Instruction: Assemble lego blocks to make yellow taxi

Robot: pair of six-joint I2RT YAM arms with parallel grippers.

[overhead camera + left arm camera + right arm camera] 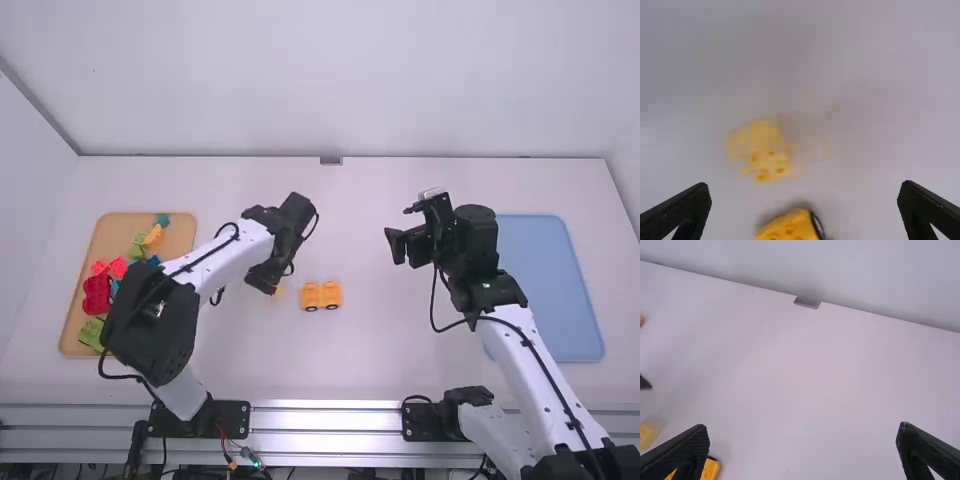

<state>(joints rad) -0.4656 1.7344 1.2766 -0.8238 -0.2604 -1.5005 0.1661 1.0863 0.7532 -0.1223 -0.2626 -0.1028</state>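
High view: 1 yellow car [321, 295] mid-table [380, 350], 1 yellow block [279, 292] near L gripper [278, 277], gap btwn car & R gripper [401, 226]; L wrist: fingers spread, same 2 pcs; R wrist: fingers spread, table's far edge visible.

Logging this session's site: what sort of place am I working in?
Probably a robotics lab workstation: two arms are mounted at a white table with plain walls behind, and toy blocks sit in a wooden tray, with a blue tray opposite.
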